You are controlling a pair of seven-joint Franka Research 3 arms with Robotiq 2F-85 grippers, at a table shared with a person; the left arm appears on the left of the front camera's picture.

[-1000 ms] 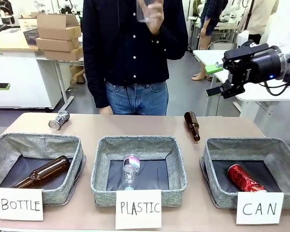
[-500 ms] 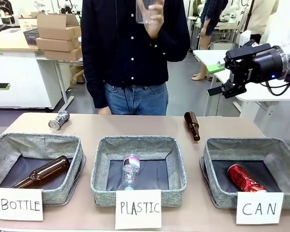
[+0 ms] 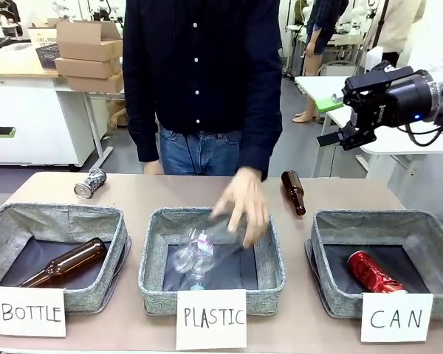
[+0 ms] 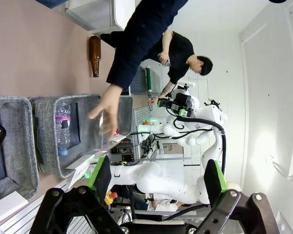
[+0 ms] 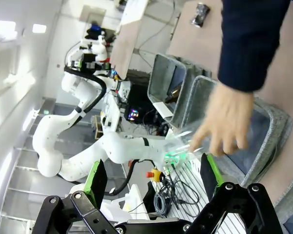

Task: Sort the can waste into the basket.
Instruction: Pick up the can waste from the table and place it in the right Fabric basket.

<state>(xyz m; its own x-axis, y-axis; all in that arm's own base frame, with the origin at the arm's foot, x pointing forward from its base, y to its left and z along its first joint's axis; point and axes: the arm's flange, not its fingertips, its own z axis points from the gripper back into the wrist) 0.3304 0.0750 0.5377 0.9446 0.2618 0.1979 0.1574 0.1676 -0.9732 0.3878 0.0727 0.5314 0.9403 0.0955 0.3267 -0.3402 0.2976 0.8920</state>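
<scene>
1 can sorted: red can (image 3: 374, 271) lies in CAN basket (image 3: 369, 218). Silvery can (image 3: 90, 182) lies on desk (image 3: 170, 193), far left. Left gripper (image 4: 157, 176) & right gripper (image 5: 153, 173) are held apart, empty. Next, probably: silvery can to be grasped, then carried across.

A can (image 3: 375, 272) lies in the rightmost basket (image 3: 336, 299).
</scene>
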